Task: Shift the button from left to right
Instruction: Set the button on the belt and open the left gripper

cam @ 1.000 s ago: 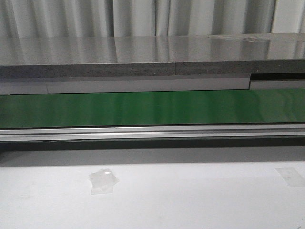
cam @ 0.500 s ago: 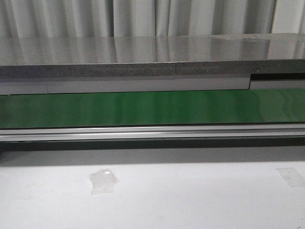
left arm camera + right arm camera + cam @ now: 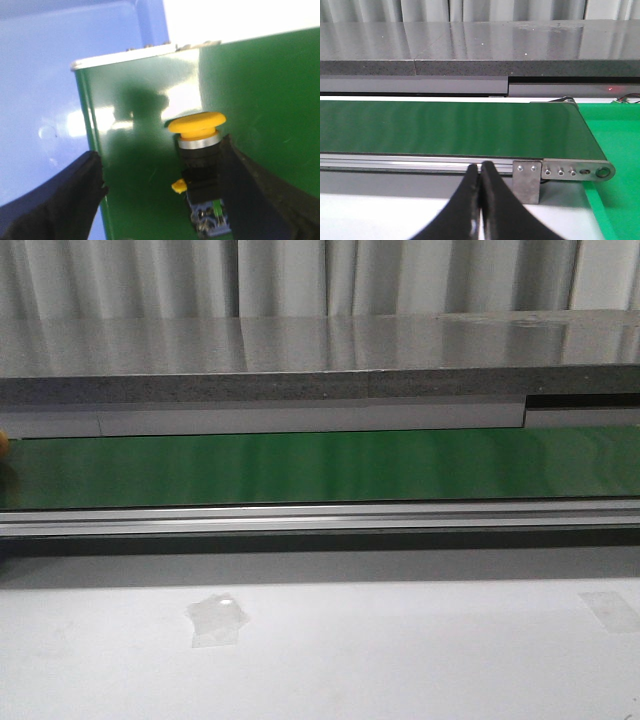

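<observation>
The button (image 3: 199,150) has a round yellow head and a black body with greenish marks. In the left wrist view it lies on the green conveyor belt (image 3: 270,85), near the belt's end. My left gripper (image 3: 161,156) is open around it: one finger is right against the button's body, the other stands well apart. In the front view only a small yellow-orange speck (image 3: 3,444) shows at the belt's far left edge, and neither gripper is in that view. My right gripper (image 3: 480,169) is shut and empty, in front of the belt's right end.
A blue bin (image 3: 40,75) lies beside the belt's left end. A green tray (image 3: 620,140) lies past the belt's right end, by a metal bracket (image 3: 527,180). A grey shelf (image 3: 320,380) runs behind the belt. Clear tape (image 3: 215,618) lies on the white table.
A yellow-orange speck has appeared at the far left edge of the belt in the front view. Nothing else there has moved.
</observation>
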Available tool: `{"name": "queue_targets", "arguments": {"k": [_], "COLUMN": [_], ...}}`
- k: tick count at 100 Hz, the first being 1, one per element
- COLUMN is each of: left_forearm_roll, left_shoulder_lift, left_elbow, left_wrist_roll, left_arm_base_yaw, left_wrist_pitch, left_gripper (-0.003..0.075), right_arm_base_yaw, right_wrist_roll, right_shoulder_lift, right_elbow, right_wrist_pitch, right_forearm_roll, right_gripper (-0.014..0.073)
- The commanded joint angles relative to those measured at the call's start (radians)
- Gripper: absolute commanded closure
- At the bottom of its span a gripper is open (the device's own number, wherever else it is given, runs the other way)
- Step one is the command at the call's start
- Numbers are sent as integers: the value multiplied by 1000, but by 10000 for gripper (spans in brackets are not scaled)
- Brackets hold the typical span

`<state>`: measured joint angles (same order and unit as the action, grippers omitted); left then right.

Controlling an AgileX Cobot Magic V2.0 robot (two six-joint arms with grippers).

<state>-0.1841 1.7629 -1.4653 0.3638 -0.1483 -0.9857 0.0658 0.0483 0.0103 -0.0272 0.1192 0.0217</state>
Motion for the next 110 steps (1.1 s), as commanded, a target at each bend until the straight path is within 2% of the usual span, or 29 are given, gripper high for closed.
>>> {"name": "queue_targets", "arguments": {"k": [1,10,27,45,86,110], "left_forearm_roll": [-49,-88,-255,-361,-389,-449], "left_shoulder_lift": [-108,-166,-303,-484,-944,-1174], "left_elbow": [-36,-29,49,198,572,779], "left_wrist_roll": [5,23,159,227,243,277], "left_arm_base_yaw": [6,6,6,6,6,6], "left_wrist_pitch": [30,41,102,241,551,611], "left_gripper": [246,246,246,246,246,246], "right_arm_base_yaw": [-1,-1,-1,-1,-1,-1], "right_wrist_roll": [-4,-4,-4,-4,-4,-4], "right_shoulder_lift": [18,18,18,18,18,18], "right_elbow": [15,15,15,15,15,15], "right_wrist_pitch": [-84,-84,-84,-84,-84,-84], "right_forearm_roll": [4,4,4,4,4,4], "right_gripper": [662,662,662,662,662,662]}}
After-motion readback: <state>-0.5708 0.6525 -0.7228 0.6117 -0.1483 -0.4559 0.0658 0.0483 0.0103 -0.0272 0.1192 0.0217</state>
